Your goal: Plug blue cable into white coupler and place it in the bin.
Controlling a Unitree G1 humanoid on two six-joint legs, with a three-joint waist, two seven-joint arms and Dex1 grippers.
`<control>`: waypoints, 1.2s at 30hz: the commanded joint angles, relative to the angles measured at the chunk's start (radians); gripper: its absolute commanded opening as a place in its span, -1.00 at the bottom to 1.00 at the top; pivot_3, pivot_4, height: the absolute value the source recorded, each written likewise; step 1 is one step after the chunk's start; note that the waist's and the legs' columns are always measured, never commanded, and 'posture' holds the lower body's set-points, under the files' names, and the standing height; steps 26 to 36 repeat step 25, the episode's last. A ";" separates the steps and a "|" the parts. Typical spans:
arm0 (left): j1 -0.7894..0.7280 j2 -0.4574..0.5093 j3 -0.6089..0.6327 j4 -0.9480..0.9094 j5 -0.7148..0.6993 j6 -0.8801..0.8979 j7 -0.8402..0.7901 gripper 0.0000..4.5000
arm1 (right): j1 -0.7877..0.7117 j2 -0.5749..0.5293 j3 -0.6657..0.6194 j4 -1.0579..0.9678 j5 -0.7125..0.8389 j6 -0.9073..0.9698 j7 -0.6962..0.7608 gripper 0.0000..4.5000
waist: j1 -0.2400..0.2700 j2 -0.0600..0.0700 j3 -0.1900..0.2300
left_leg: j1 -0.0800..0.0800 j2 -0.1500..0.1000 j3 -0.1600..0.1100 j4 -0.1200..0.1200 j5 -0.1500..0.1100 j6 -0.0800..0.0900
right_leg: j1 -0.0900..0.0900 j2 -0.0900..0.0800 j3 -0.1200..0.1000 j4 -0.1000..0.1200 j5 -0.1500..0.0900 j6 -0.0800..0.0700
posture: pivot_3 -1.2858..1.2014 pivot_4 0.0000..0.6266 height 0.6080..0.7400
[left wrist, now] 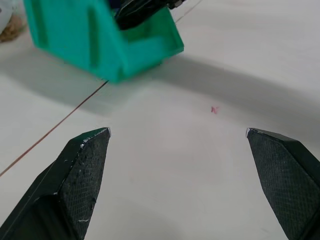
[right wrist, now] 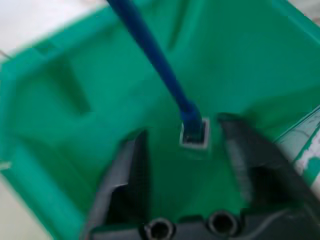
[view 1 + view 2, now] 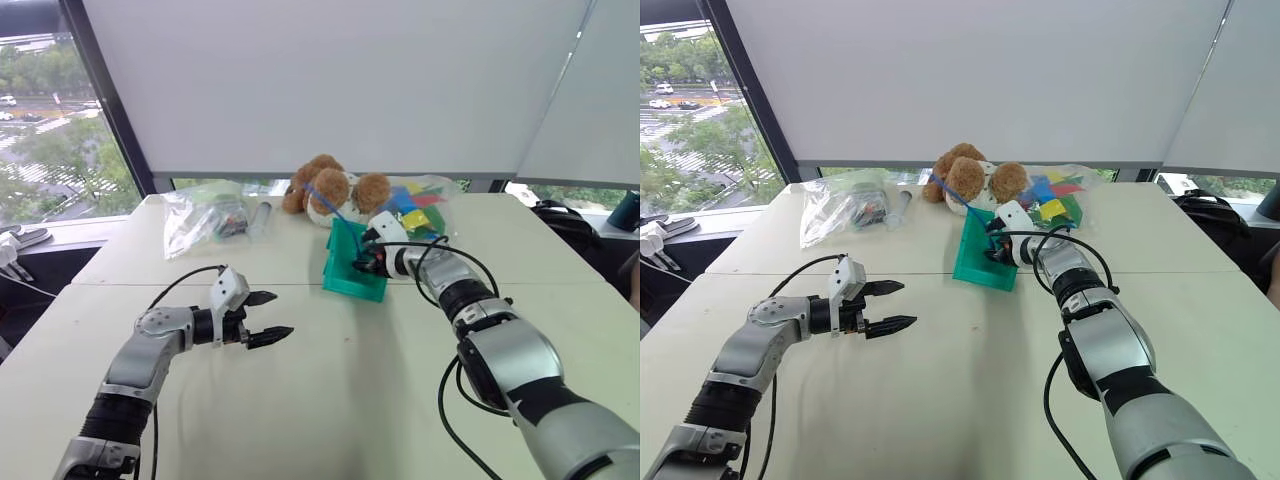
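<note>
Blue cable (image 2: 155,55), thin bright cord, runs down inside teal-green rectangular plastic bin (image 3: 345,268) at far centre of white bench (image 3: 330,400), plug seated in small white coupler (image 2: 195,134).

Step judged: release into bin. Next: lift right tool (image 2: 192,150) clear without snagging cord.

Right tool spread, coupler loose between fingers, shown by right wrist view; head views hide bin interior.

Left tool (image 3: 268,317) spread wide, empty, near left.

bin (image 3: 345,262): you see teal-green, with a worn whitish patch on one side
blue cable (image 2: 155,55): bright blue
coupler (image 2: 195,134): you see a white rim
left gripper (image 3: 272,318): black fingers, pads finely cross-hatched
right gripper (image 2: 187,150): black fingers
teddy bear (image 3: 330,187): brown, pale muzzle
table (image 3: 330,400): off-white
bag (image 3: 425,205): clear, with red, yellow, blue, green pieces
</note>
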 commanded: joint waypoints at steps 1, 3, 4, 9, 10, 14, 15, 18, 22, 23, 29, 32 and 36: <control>0.004 0.010 0.020 -0.055 -0.035 0.015 0.016 1.00 | -0.067 -0.013 -0.049 0.002 0.003 -0.028 -0.015 0.95 | -0.001 0.001 0.001 | 0.000 0.000 0.000 0.000 0.000 0.000 | 0.000 0.000 0.000 0.000 0.000 0.000 | 0.03 -0.52 1.00; 0.007 0.012 0.023 -0.064 -0.044 0.023 0.020 1.00 | -0.097 -0.039 -0.077 -0.012 0.015 -0.030 -0.002 0.98 | -0.001 0.002 0.001 | 0.000 0.000 0.000 0.000 0.001 -0.001 | -0.001 0.000 0.000 0.001 0.000 0.000 | 0.03 -0.52 1.00; 0.009 0.013 0.024 -0.068 -0.048 0.026 0.022 1.00 | -0.115 -0.059 -0.101 -0.031 0.033 -0.024 0.016 0.98 | -0.001 0.003 0.002 | 0.000 0.000 0.000 -0.001 0.001 -0.002 | -0.001 0.000 0.000 0.001 0.000 0.000 | 0.03 -0.52 1.00; 0.009 0.015 0.018 -0.074 -0.061 0.034 0.028 1.00 | -0.116 -0.145 -0.166 -0.226 0.103 0.065 0.172 0.98 | 0.003 0.005 0.004 | 0.000 0.000 0.000 -0.003 0.001 -0.002 | -0.002 0.001 0.000 0.001 0.000 0.000 | 0.03 -0.52 1.00; 0.007 0.014 0.016 -0.073 -0.062 0.035 0.028 1.00 | -0.081 -0.167 -0.169 -0.321 0.119 0.111 0.208 0.98 | 0.003 0.005 0.004 | 0.000 0.000 0.000 -0.004 0.001 -0.002 | -0.002 0.001 0.000 0.000 0.000 0.000 | 0.03 -0.52 1.00; -0.002 0.016 0.009 -0.069 -0.066 0.037 0.025 1.00 | 0.187 -0.282 -0.172 -0.872 0.230 0.369 0.345 0.98 | 0.011 0.004 0.003 | 0.000 0.000 0.000 -0.005 0.001 -0.002 | -0.002 0.001 0.000 0.000 0.000 0.000 | 0.03 -0.52 1.00; -0.003 0.018 0.009 -0.069 -0.069 0.039 0.024 1.00 | 0.261 -0.312 -0.175 -1.002 0.260 0.427 0.364 0.98 | 0.016 0.004 0.003 | 0.000 0.000 -0.001 -0.006 0.001 -0.002 | -0.001 0.001 -0.001 0.000 0.000 0.000 | 0.03 -0.52 1.00; 0.001 0.032 0.015 -0.085 -0.082 0.051 0.021 1.00 | 0.501 -0.415 -0.206 -1.349 0.345 0.562 0.402 0.98 | 0.015 0.004 0.004 | -0.001 0.000 -0.001 -0.005 0.001 -0.001 | -0.002 0.001 -0.001 -0.001 0.000 0.000 | 0.03 -0.52 1.00; 0.015 0.072 0.050 -0.120 -0.113 0.085 0.025 1.00 | 0.748 -0.456 -0.356 -1.660 0.512 0.736 0.366 0.98 | 0.006 0.004 0.005 | -0.001 0.000 0.000 -0.005 0.001 -0.001 | -0.002 0.001 0.000 -0.001 0.000 0.000 | 0.03 -0.52 1.00; 0.018 0.080 0.060 -0.128 -0.123 0.097 0.029 1.00 | 0.787 -0.452 -0.392 -1.711 0.546 0.776 0.342 0.98 | 0.004 0.003 0.005 | 0.000 0.001 0.000 -0.004 0.001 -0.001 | -0.001 0.001 0.000 -0.001 0.000 0.000 | 0.03 -0.52 1.00; 0.024 0.090 0.074 -0.146 -0.140 0.114 0.035 1.00 | 0.838 -0.447 -0.439 -1.780 0.593 0.831 0.299 0.98 | 0.004 0.003 0.005 | 0.003 0.003 0.000 -0.003 0.001 -0.001 | 0.002 0.003 0.000 -0.001 0.000 0.000 | 0.03 -0.52 1.00; 0.024 0.090 0.074 -0.146 -0.140 0.114 0.035 1.00 | 0.838 -0.447 -0.439 -1.780 0.593 0.831 0.299 0.98 | 0.004 0.003 0.005 | 0.003 0.003 0.000 -0.003 0.001 -0.001 | 0.002 0.003 0.000 -0.001 0.000 0.000 | 0.03 -0.52 1.00; 0.024 0.090 0.074 -0.146 -0.140 0.114 0.035 1.00 | 0.838 -0.447 -0.439 -1.780 0.593 0.831 0.299 0.98 | 0.004 0.003 0.005 | 0.003 0.003 0.000 -0.003 0.001 -0.001 | 0.002 0.003 0.000 -0.001 0.000 0.000 | 0.03 -0.52 1.00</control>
